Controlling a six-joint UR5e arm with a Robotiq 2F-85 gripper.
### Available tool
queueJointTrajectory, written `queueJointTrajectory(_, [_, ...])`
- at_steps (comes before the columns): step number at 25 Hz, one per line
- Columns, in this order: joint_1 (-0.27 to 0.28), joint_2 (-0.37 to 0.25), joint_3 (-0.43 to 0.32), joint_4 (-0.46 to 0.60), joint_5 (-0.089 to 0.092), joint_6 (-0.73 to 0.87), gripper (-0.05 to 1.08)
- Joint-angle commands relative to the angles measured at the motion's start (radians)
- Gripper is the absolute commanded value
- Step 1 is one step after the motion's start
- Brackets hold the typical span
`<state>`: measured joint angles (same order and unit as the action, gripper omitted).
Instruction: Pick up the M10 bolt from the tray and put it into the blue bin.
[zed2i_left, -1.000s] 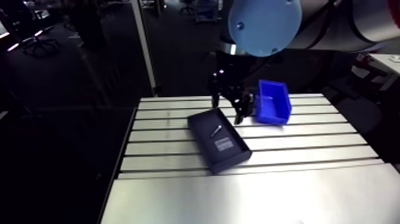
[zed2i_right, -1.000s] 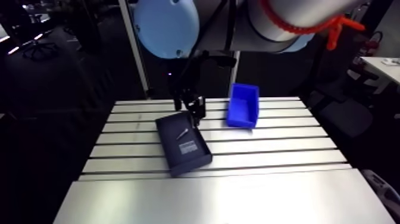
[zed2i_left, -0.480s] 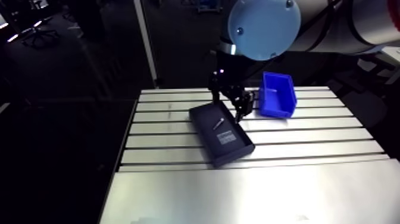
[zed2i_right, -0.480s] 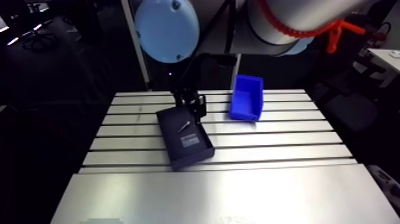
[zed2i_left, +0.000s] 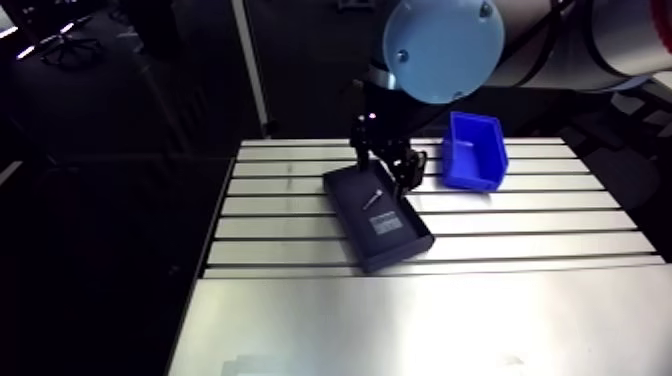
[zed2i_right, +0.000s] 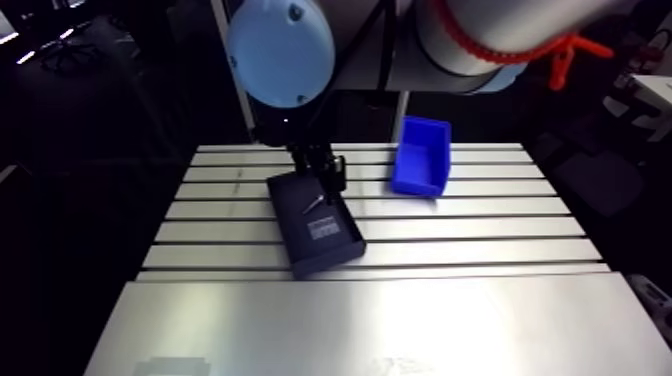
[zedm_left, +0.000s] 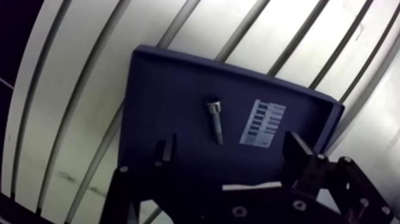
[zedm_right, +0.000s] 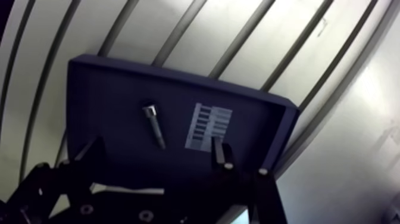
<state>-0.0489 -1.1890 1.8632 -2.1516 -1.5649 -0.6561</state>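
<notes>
Wrist view | pincer (zedm_left: 232, 143) open, empty, above dark shallow plastic tray (zedm_left: 161, 89) | small silver steel M10 bolt (zedm_left: 215, 121) lies in tray between its jaws, ungrasped | pick, carry, drop into blue plastic bin (zed2i_left: 475, 163), well aside, all remain.

The gripper (zedm_left: 231, 148) hung with its fingers spread wide over the dark tray (zedm_left: 161, 89); the bolt (zedm_left: 215, 121) lay loose just ahead, between them, beside a white label (zedm_left: 263, 122).
</notes>
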Motion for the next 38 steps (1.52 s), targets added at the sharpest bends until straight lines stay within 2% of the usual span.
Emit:
queueJointTrajectory(1, [0.003, 0.01, 0.004, -0.008, 0.001, 0.001, 0.13])
queueJointTrajectory(12, [0.004, 0.026, 0.009, -0.031, 0.001, 0.001, 0.31])
queueJointTrajectory(19, [0.004, 0.035, 0.012, -0.038, 0.001, 0.001, 0.35])
queueJointTrajectory(31, [0.006, 0.047, 0.015, -0.057, 0.001, -0.003, 0.49])
queueJointTrajectory(38, [0.006, 0.059, 0.017, -0.058, 0.003, -0.006, 0.51])
